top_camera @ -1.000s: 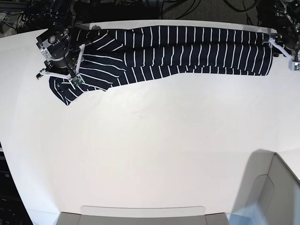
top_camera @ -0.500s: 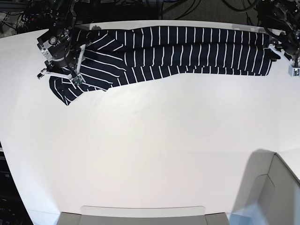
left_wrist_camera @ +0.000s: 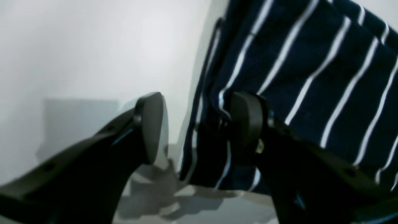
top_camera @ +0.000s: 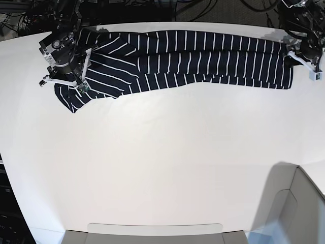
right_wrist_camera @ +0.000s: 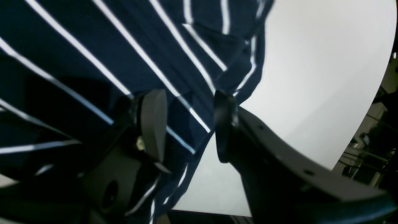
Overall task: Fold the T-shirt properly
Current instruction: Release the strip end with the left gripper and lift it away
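The T-shirt (top_camera: 188, 61) lies stretched along the bench's (top_camera: 162, 162) far edge. The left gripper (left_wrist_camera: 199, 124) is spread beside its hem; the right gripper (right_wrist_camera: 186, 124) is spread over the fabric.

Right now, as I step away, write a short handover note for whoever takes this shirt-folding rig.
Left tool: open, at the T-shirt hem end, one pad against the fabric, nothing gripped.
Right tool: open, straddling cloth at the sleeve end, not clamped.
The T-shirt lies in a long narrow band along the far edge of the table, sleeve spilling out near the right tool.
Done: lengthwise fold.
Left: tuck sleeve, fold crosswise.
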`<state>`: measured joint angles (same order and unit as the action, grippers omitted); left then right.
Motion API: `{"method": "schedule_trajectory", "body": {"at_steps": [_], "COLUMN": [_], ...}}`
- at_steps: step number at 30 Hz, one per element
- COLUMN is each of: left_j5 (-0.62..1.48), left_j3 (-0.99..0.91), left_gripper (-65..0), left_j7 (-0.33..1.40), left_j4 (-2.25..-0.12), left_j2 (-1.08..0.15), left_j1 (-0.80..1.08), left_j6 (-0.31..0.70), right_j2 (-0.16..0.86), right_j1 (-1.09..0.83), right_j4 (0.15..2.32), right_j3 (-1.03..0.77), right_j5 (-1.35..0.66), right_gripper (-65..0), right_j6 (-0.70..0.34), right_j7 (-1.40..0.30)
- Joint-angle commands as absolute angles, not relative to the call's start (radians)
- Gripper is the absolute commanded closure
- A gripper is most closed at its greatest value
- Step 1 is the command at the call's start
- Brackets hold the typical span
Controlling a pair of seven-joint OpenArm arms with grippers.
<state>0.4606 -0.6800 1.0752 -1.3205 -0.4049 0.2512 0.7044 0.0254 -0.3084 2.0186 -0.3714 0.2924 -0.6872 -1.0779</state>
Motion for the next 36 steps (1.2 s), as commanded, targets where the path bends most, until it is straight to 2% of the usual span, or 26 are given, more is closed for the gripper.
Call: {"method": "schedule_trajectory", "body": {"at_steps": [1, 5, 7, 9, 13, 19, 25, 32, 36], "left_j5": [0.407, 0.403, 0.403, 0.403, 0.401, 0.401, 0.401, 0.401, 0.401], "left_j3": [-0.638, -0.549, -0.541, -0.539, -0.544, -0.558, -0.704, -0.789, -0.849], "left_gripper": [-34.5, -33.9, -30.6, -24.1, -0.6, 0.0, 0.0, 0.0, 0.0], "left_j7": [1.115, 1.115, 1.112, 1.112, 1.132, 1.132, 1.145, 1.207, 1.271], "left_j4": [-1.313, -1.311, -1.311, -1.311, -1.283, -1.106, -1.012, -1.033, -1.213], "left_j2": [-0.401, -0.397, -0.383, -0.381, -0.386, -0.426, -0.503, -0.572, -0.567], "left_j1": [0.262, 0.260, 0.259, 0.257, 0.257, 0.196, 0.128, 0.105, 0.108], "left_j6": [0.698, 0.698, 0.698, 0.698, 0.698, 0.698, 0.698, 0.698, 0.698], "right_j2": [0.031, 0.031, 0.031, 0.031, 0.031, 0.025, 0.016, -0.065, -0.082], "right_j1": [-0.302, -0.300, -0.300, -0.300, -0.300, -0.292, -0.277, -0.226, -0.191], "right_j4": [2.035, 2.035, 2.035, 2.035, 2.035, 2.038, 2.048, 2.057, 2.057], "right_j3": [-0.374, -0.374, -0.374, -0.374, -0.374, -0.380, -0.383, -0.486, -0.558], "right_j5": [0.295, 0.295, 0.295, 0.295, 0.295, 0.295, 0.289, 0.289, 0.289], "right_gripper": [-25.3, -25.3, -25.3, -25.3, -25.3, -25.3, -25.3, -25.3, -25.3], "right_j6": [-0.698, -0.698, -0.698, -0.698, -0.698, -0.698, -0.698, -0.698, -0.698], "right_j7": [-1.072, -1.072, -1.072, -1.072, -1.072, -1.072, -1.072, -1.072, -1.072]}}
